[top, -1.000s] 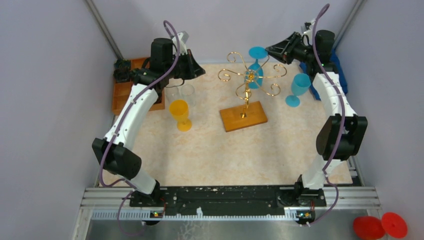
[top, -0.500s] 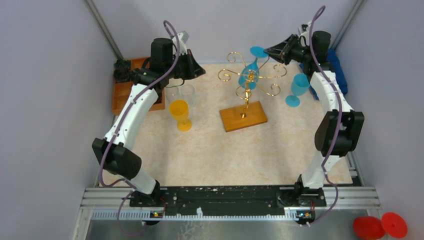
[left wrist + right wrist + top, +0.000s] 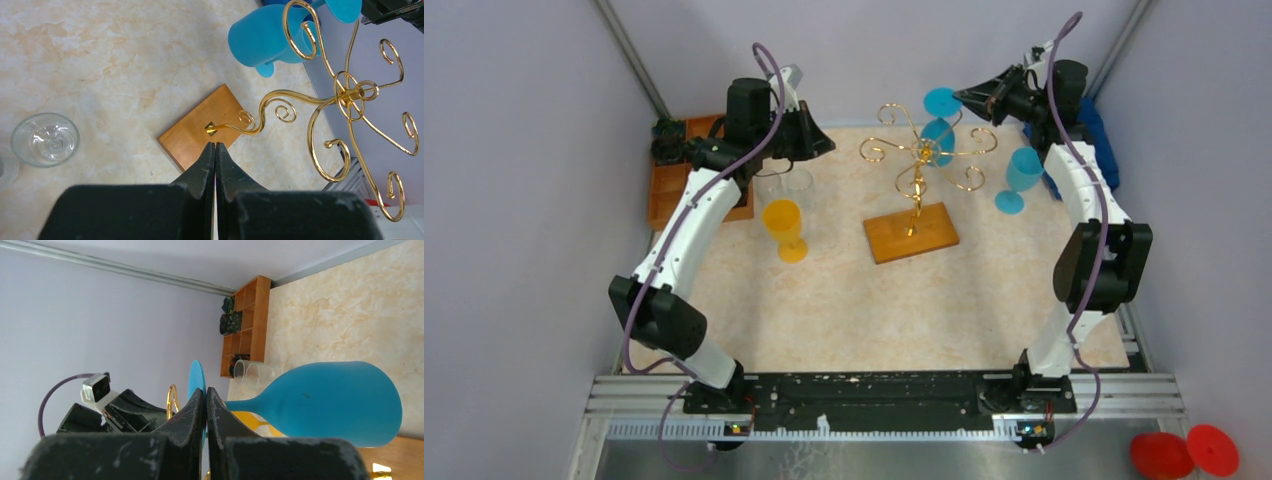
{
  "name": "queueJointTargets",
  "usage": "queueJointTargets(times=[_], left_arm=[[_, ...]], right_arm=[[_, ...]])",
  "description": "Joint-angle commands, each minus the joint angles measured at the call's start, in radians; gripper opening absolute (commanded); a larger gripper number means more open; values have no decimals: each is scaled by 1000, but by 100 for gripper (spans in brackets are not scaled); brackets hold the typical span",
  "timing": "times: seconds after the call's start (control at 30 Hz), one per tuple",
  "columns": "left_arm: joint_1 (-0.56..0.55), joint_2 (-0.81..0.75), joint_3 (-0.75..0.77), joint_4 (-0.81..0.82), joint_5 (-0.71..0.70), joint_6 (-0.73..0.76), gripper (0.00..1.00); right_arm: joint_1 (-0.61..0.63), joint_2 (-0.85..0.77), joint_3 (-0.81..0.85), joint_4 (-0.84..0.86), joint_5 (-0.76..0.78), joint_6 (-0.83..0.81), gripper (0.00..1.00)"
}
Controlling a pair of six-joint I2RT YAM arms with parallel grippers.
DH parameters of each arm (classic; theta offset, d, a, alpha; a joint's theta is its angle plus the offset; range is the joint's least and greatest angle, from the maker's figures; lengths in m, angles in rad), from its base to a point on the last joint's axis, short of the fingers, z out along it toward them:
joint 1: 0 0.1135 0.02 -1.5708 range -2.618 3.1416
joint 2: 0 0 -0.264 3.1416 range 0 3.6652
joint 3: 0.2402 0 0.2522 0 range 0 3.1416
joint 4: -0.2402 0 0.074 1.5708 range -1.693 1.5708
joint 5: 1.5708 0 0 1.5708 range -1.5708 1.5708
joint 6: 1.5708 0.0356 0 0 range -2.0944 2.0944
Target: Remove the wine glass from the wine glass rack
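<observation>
**Change of state.** Over the last 1 s, the bowl of the blue wine glass (image 3: 938, 135) has moved from in front of the hub of the wine glass rack (image 3: 911, 233) toward the rear, closer under its own foot. In between it swung briefly to the left. The foot has barely moved. The right pincer (image 3: 205, 392) has also barely moved. Judgement: extraction is in progress, with the stem being drawn outward along 1 gold wire arm.

**Pincer state.**
- The right pincer is clenched on the rim of the blue wine glass's foot disc.
- The left pincer (image 3: 215, 147) is clenched on nothing and hangs above the clear glasses (image 3: 786, 184).

**Location.** The blue wine glass is in the air at the rear of the rack, off the table (image 3: 844, 310). In the left wrist view, a curled arm tip crosses its bowl. It cannot be told whether the stem has cleared the wire.

**Orientation.** The glass is inverted, with the foot uppermost and the mouth downward. Its long axis is near vertical. In the right wrist view the axis runs across the frame, with the bowl to the right.

**Other items.** 1 orange wine glass (image 3: 784, 225) and 1 standing blue wine glass (image 3: 1022, 176) are on the table.
</observation>
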Motion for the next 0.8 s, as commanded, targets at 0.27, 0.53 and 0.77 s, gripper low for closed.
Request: queueJointTargets(times=[0.27, 0.53, 0.77], left_arm=[[-4, -27, -21, 20, 37, 3, 1], [-4, -31, -23, 23, 46, -1, 1], [-4, -34, -23, 29, 56, -9, 1]], right_arm=[[7, -123, -37, 41, 120, 174, 0], [-28, -210, -116, 45, 137, 178, 0], [-44, -224, -169, 40, 142, 162, 0]])
